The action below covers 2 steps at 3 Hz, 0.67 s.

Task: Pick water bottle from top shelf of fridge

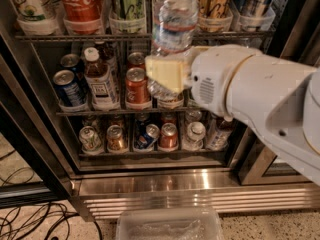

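The water bottle [173, 28], clear ribbed plastic with a pale label and a reddish stripe, stands slightly tilted in front of the fridge shelves. Its lower part is inside my gripper [168, 75], whose pale yellow finger [165, 72] covers it. The gripper is shut on the bottle, and my white arm [255, 96] reaches in from the right. The top shelf [65, 36], a dark wire rack, holds tubs with tall cans, among them a red Coca-Cola can [80, 1]. The fridge shows its shiny steel base [165, 185].
A brown-drink bottle with a white cap [98, 78] and short cans fill the middle rack, and more cans lie on the lower rack [150, 154]. A clear plastic tub [170, 225] sits on the floor in front. Cables [30, 219] lie at the lower left.
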Tool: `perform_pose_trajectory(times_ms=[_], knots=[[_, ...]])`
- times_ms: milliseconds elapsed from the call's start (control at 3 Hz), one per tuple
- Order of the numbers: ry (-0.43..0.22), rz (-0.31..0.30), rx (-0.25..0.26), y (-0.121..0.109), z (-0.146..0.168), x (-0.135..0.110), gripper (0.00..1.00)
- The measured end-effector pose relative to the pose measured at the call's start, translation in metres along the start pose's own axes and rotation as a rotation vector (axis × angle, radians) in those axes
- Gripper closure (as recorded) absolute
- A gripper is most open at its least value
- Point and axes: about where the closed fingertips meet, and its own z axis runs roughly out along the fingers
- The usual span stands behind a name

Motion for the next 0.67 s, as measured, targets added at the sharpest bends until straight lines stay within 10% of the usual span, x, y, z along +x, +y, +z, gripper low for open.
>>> perform_pose_trajectory(times_ms=[667], knots=[[0.088,0.032,-0.265,0.082,-0.033,0.020,1.00]])
